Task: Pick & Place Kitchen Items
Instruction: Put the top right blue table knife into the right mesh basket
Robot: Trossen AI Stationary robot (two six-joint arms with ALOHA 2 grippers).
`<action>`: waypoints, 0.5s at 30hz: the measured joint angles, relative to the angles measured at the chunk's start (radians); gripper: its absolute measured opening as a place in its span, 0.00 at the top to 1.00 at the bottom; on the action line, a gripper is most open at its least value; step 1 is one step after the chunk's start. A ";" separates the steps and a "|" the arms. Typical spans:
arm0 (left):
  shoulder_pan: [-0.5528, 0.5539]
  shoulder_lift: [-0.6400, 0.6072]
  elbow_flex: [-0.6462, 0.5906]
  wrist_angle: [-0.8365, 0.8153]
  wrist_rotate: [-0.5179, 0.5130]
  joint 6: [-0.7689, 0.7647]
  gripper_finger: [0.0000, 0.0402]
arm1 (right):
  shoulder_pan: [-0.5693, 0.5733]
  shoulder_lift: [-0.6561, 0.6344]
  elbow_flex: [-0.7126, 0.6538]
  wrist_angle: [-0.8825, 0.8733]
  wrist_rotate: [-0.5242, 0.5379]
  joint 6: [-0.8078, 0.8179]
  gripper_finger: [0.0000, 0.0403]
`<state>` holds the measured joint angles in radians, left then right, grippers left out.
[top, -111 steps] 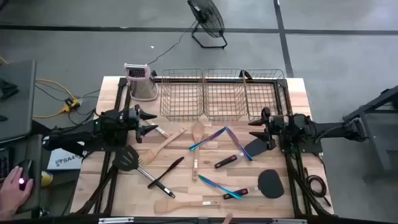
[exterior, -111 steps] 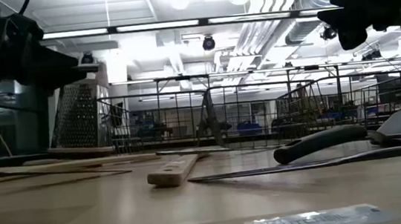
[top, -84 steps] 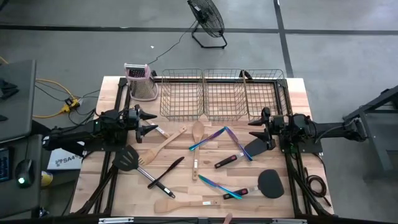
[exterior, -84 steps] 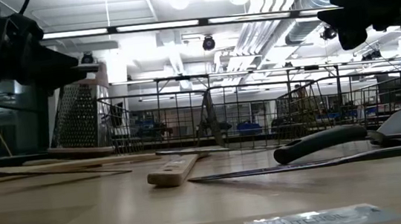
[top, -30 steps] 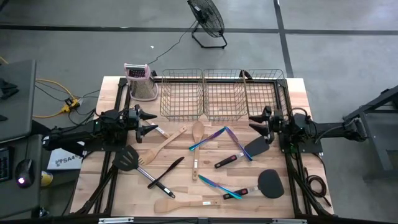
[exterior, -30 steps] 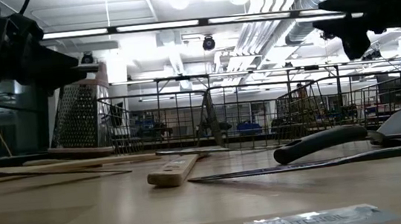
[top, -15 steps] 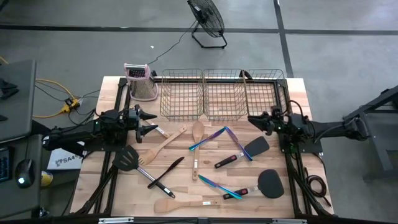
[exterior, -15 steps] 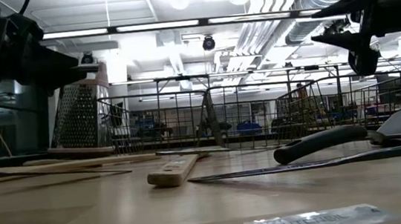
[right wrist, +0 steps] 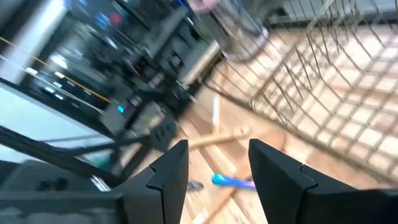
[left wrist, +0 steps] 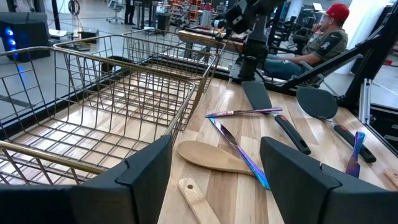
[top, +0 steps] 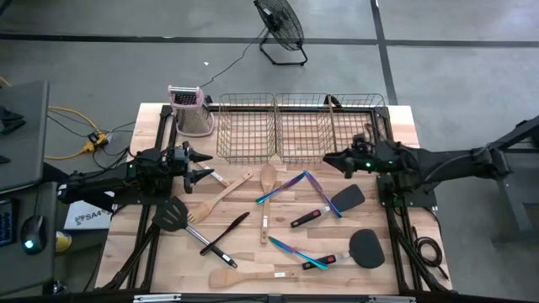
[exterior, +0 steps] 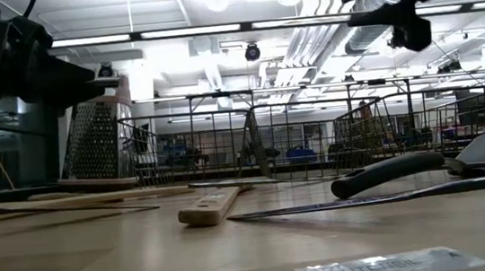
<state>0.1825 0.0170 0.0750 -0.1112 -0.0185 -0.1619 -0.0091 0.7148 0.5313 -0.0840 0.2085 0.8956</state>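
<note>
The kitchen items lie flat and scattered on the wooden table. Among them are a wooden spoon [top: 268, 179], a wooden spatula [top: 224, 195], iridescent cutlery [top: 282, 186] and black spatulas [top: 348, 199] [top: 365, 247] [top: 173, 213]. My right gripper [top: 328, 160] hangs open and empty in the air beside the right-hand basket, above the iridescent pieces; its wrist view [right wrist: 217, 168] shows bare fingers. My left gripper [top: 206, 167] waits open at the table's left, pointing level toward the spoon [left wrist: 208, 157].
Three wire baskets [top: 299, 126] stand in a row along the far edge, with a metal grater [top: 189, 109] left of them. More utensils lie near the front edge [top: 244, 275]. A person [left wrist: 323, 37] sits beyond the table's right side.
My right gripper has risen slightly from high above the table near the black spatula at the right and gone toward the table's left, out over the table beside the baskets, rolling about its own axis as it went. Nothing on the table has moved.
</note>
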 joint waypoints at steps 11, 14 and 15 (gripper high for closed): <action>0.000 0.000 0.000 0.000 0.000 0.000 0.40 | 0.064 0.323 0.336 -0.444 -0.061 0.189 0.60; 0.000 0.000 0.000 0.000 0.000 0.000 0.40 | 0.091 0.398 0.392 -0.522 -0.089 0.233 0.60; 0.000 0.000 0.000 0.000 0.000 0.000 0.40 | 0.099 0.422 0.409 -0.554 -0.097 0.250 0.60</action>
<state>0.1828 0.0170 0.0750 -0.1112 -0.0185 -0.1622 0.0897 1.1368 0.9403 -0.6376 0.1120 1.1460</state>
